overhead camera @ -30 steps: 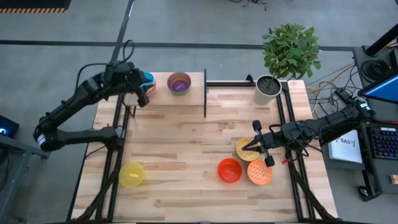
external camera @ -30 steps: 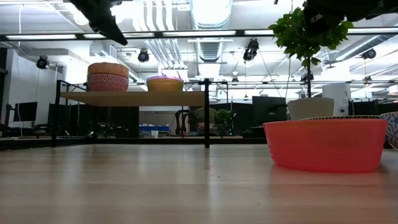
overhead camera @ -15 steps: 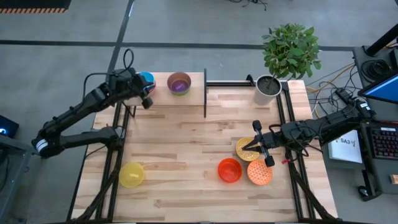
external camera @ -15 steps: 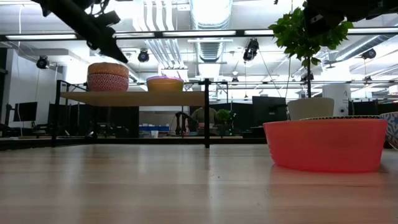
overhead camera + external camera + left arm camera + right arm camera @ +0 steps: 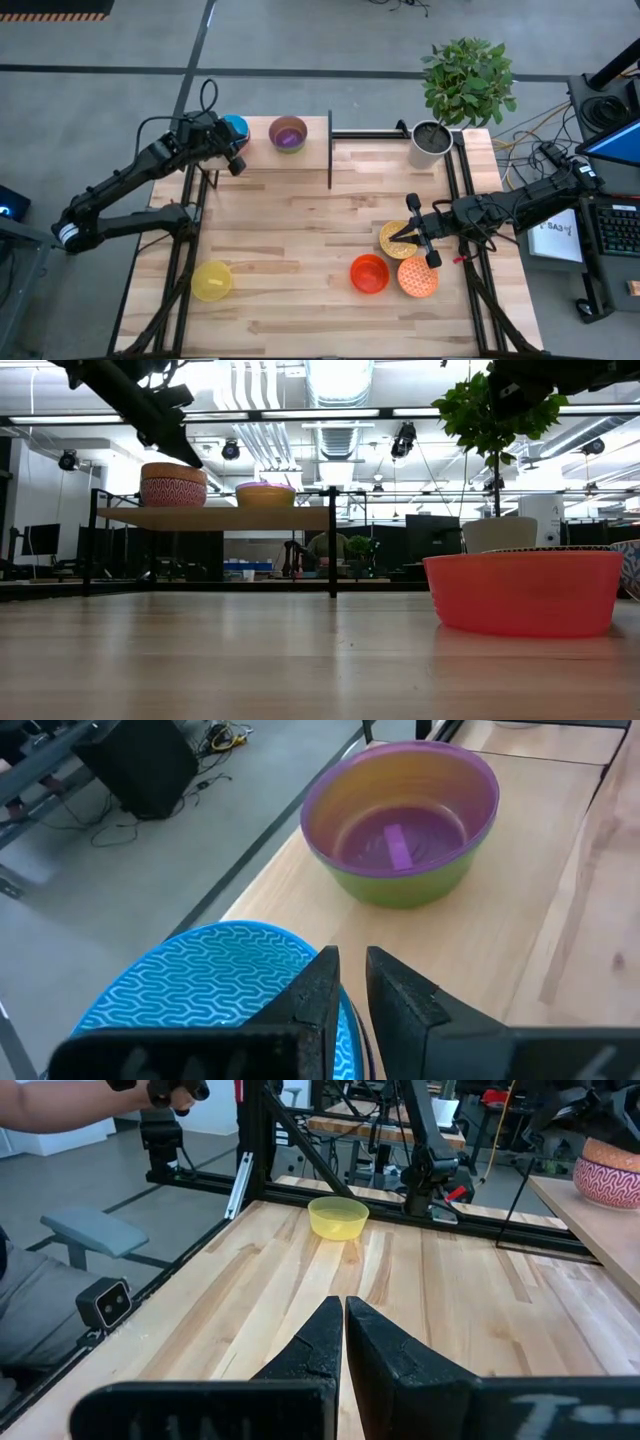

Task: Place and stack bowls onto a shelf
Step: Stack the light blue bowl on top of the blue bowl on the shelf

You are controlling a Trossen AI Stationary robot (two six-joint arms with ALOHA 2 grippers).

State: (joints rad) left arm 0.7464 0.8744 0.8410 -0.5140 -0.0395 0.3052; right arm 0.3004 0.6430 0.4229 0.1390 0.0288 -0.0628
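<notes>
The shelf (image 5: 262,157) stands at the table's far left. On its left end sits the blue patterned bowl (image 5: 200,990), which tops a stack (image 5: 173,482) in the low view. Beside it, the purple bowl (image 5: 400,830) sits nested in the green one. My left gripper (image 5: 352,970) hovers at the blue bowl's rim with a narrow gap between the fingers, one over the inside and one outside. My right gripper (image 5: 402,238) waits, shut, by the speckled yellow bowl (image 5: 392,243). The speckled orange bowl (image 5: 418,277), red-orange bowl (image 5: 369,273) and yellow bowl (image 5: 211,281) rest on the table. My left gripper stands astride the blue patterned bowl's rim (image 5: 300,942), coming slanting down from the table's left. Its own fingers hide the rim below the tips, so I cannot tell whether they touch it.
The white plant pot (image 5: 432,143) stands at the far right corner. The shelf's black post (image 5: 330,150) rises at its right end. Bare tabletop (image 5: 290,230) stretches between shelf and near bowls. A person's arm (image 5: 60,1105) shows beyond the table's near side.
My left gripper has come down toward the blue bowl stack on the shelf. The bowls and my right arm have stayed where they were.
</notes>
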